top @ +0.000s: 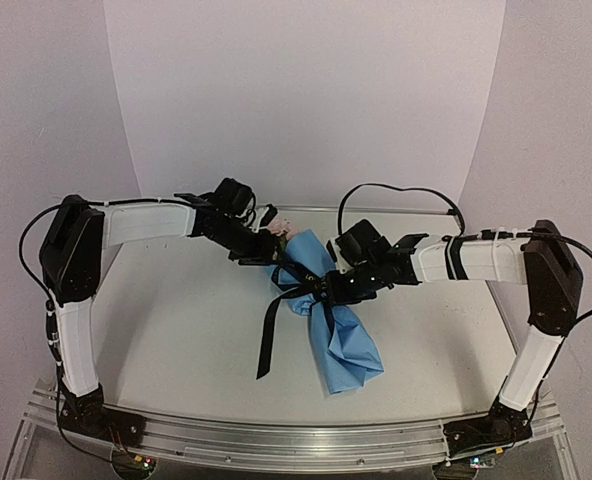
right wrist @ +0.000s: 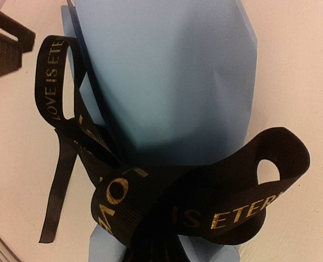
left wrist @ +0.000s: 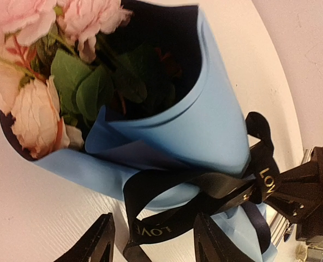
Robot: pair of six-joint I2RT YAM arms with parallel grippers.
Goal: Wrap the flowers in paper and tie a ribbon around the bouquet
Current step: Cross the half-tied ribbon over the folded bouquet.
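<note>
Our left gripper [left wrist: 155,243] slack-jawed beside the blue-paper bouquet [left wrist: 205,125], our right gripper [top: 328,290] tight on its black ribbon [right wrist: 205,207].

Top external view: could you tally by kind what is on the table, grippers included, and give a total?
paper, one blue sheet wrapped round the stems: 1
ribbon, black, tied round the wrap: 1
flowers, one bunch: 1
grippers, left gripper and right gripper: 2
Total: 5
</note>
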